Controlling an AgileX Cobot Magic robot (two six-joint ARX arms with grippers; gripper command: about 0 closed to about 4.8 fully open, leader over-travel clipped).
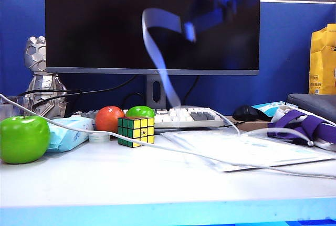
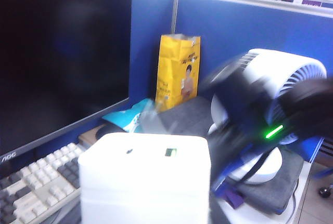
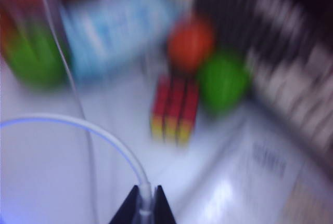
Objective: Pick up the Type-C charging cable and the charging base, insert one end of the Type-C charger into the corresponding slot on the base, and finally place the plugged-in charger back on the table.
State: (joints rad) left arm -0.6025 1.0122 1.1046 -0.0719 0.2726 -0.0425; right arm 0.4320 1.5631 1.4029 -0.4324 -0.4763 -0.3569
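The right gripper (image 3: 145, 206) had its jaws pinched on the Type-C charging cable (image 3: 93, 130) just behind the plug, the cord arching away over the table (image 1: 157, 179). The left gripper's jaws were hidden in its wrist view; the charging base (image 2: 145, 177) filled the near foreground, ports facing out, apparently held aloft. Both parts seemed lifted, so mating was the step in hand: the plug would need lining up squarely with a port before pushing. In the exterior view the cable trailed from nine o'clock towards three, past a puzzle cube (image 1: 136, 130) and green apple (image 1: 23, 138); papers lay at four o'clock, leaving room at six.
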